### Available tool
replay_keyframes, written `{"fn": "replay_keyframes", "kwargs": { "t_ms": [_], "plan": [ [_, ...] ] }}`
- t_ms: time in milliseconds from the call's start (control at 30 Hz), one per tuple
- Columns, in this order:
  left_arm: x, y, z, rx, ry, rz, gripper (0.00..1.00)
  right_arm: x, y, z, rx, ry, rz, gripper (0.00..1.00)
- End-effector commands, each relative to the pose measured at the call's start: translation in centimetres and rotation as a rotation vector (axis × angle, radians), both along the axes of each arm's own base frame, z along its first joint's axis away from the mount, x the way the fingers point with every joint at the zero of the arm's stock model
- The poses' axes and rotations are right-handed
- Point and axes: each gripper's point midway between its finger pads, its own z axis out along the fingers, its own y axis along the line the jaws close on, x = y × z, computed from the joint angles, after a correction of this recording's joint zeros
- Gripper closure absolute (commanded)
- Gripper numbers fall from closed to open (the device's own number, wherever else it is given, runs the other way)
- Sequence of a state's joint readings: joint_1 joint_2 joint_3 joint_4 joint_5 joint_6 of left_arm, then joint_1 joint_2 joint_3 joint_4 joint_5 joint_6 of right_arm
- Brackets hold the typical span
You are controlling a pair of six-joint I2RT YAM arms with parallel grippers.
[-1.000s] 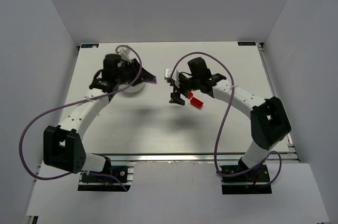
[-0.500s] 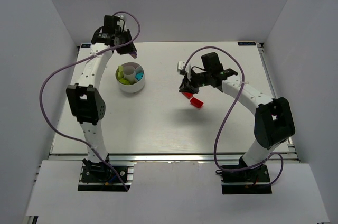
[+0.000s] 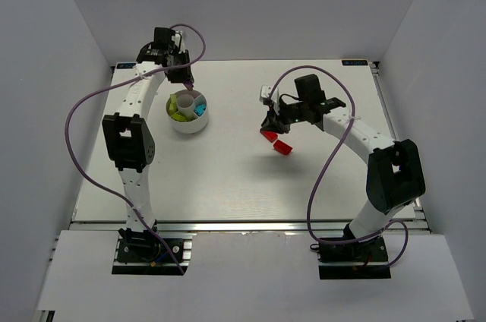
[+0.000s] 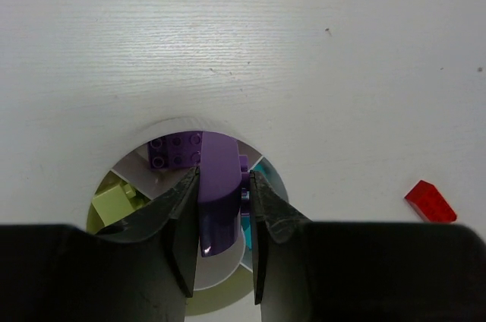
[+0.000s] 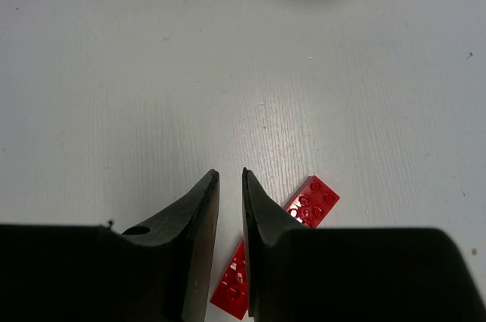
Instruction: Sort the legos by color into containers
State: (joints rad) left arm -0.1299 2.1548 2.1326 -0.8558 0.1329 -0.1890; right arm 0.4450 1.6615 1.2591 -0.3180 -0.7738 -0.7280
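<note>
— Top external view first: where is the dish?
— The white dish (image 3: pixel 188 126) sits toward 10 o'clock on the table (image 3: pixel 228 181). The left gripper (image 3: pixel 187 79) hangs near its 12 o'clock rim.
— Is that gripper holding anything?
— Yes, its jaws are clamped on a purple brick (image 4: pixel 220 200), which shows against the dish from the left wrist. In that view a second purple brick (image 4: pixel 176 151) lies in the compartment at 11 o'clock. A lime brick (image 4: pixel 114 202) lies at 9 o'clock and a cyan brick (image 4: pixel 265 171) at 2 o'clock.
— And the right gripper (image 5: pixel 230 179)?
— It is high over the table, just toward 3 o'clock of centre and well apart from the dish. Its jaws stand nearly together, with only a thin slit between them. One red brick (image 5: pixel 230 288) shows in that slit, but I cannot tell whether it is pinched. Another red brick (image 5: pixel 313 199) lies flat just beside the 3 o'clock finger.
</note>
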Motion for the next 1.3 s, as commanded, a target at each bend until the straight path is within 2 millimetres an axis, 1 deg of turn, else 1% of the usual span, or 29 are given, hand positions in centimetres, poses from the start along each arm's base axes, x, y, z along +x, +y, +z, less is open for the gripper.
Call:
{"fn": "replay_keyframes", "kwargs": {
  "t_ms": [0, 100, 233, 367, 467, 633, 700, 767, 833, 900, 967, 1033, 1133, 1233, 1267],
  "plan": [
    [-0.7, 1.0, 0.4, 0.046, -0.010, -0.010, 0.89, -0.4, 0.1, 0.0, 0.027, 0.023, 0.012, 0.76],
    [-0.8, 1.6, -0.1, 0.078, -0.008, -0.007, 0.88, -0.4, 0.0, -0.2, 0.027, 0.025, 0.011, 0.76],
    [-0.6, 2.3, -0.7, 0.100, 0.000, 0.018, 0.86, -0.1, -0.2, 0.1, 0.031, 0.015, 0.004, 0.76],
    [-0.6, 2.7, -1.0, 0.105, 0.006, 0.031, 0.82, 0.0, -0.6, 0.1, 0.036, 0.018, -0.010, 0.75],
    [-0.7, 3.0, -1.4, 0.117, 0.018, 0.044, 0.78, -0.3, -0.7, -0.2, 0.038, 0.029, -0.010, 0.75],
    [-1.2, 3.6, -2.4, 0.130, 0.050, 0.060, 0.66, -0.3, -0.7, -0.2, 0.041, 0.031, -0.013, 0.75],
    [-1.3, 3.6, -2.6, 0.126, 0.055, 0.065, 0.64, -0.2, -0.6, -0.2, 0.043, 0.031, -0.012, 0.75],
    [-1.1, 4.1, -2.7, 0.144, 0.056, 0.091, 0.59, -0.1, -0.6, -0.1, 0.045, 0.030, -0.014, 0.75],
    [-1.1, 4.1, -2.9, 0.143, 0.059, 0.096, 0.54, -0.1, -0.6, -0.1, 0.045, 0.030, -0.014, 0.74],
    [-0.9, 4.1, -2.8, 0.140, 0.057, 0.108, 0.48, -0.1, -0.7, -0.2, 0.044, 0.029, -0.016, 0.74],
    [-0.7, 4.1, -2.8, 0.138, 0.055, 0.115, 0.39, -0.1, -0.6, -0.2, 0.043, 0.030, -0.016, 0.74],
    [-0.7, 4.2, -3.0, 0.139, 0.058, 0.123, 0.36, -0.2, -0.7, -0.2, 0.043, 0.032, -0.017, 0.74],
    [-0.5, 4.3, -2.5, 0.143, 0.046, 0.135, 0.36, 0.0, -0.7, -0.2, 0.040, 0.026, -0.020, 0.72],
    [0.0, 4.6, -0.8, 0.140, 0.002, 0.159, 0.36, 0.7, -0.9, -0.3, 0.029, 0.012, -0.060, 0.67],
    [0.1, 4.8, 0.4, 0.143, -0.028, 0.177, 0.36, 1.5, -1.3, -0.6, 0.007, 0.001, -0.105, 0.59]
  ]
}}
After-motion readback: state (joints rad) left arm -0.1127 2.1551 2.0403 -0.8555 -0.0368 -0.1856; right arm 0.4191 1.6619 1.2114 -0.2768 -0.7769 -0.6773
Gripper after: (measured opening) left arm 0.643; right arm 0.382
